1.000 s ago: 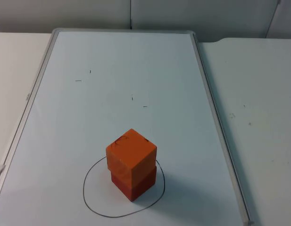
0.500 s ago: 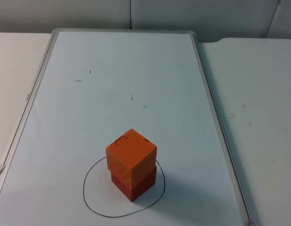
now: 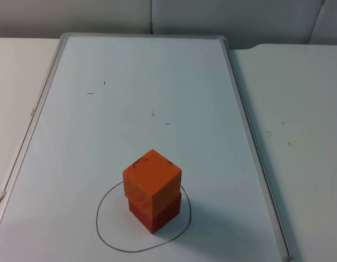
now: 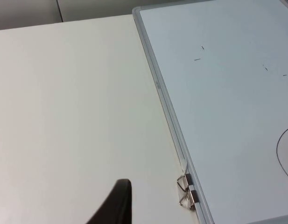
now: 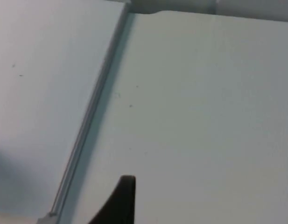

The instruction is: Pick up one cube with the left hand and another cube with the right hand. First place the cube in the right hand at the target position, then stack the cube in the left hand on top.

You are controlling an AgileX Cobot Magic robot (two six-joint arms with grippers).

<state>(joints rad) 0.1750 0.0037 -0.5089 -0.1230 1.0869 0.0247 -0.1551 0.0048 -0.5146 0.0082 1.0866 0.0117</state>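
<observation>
Where the hand-drawn black circle (image 3: 143, 218) is marked near the front of the whiteboard (image 3: 130, 98), two cubes are found stacked inside it: the orange cube (image 3: 152, 176) is set on top of the red cube (image 3: 155, 213), slightly twisted relative to it (corners not lined up), with dark scribbles seen on its top face. The whiteboard is laid flat on the white table (image 3: 299, 125), its grey frame (image 3: 250, 142) running along each side, and a few small pen marks (image 3: 97, 88) are scattered on its surface. In the left wrist view, one black fingertip of the left gripper (image 4: 115, 205) is seen over bare table just beside the board's left frame edge, near two metal clips (image 4: 186, 191) on that frame; part of the circle line is caught at the view's right edge. In the right wrist view, a fingertip of the right gripper (image 5: 119, 201) is held over bare table beside the board's right frame. How wide either gripper stands cannot be told. Both stand well apart from the stack.
</observation>
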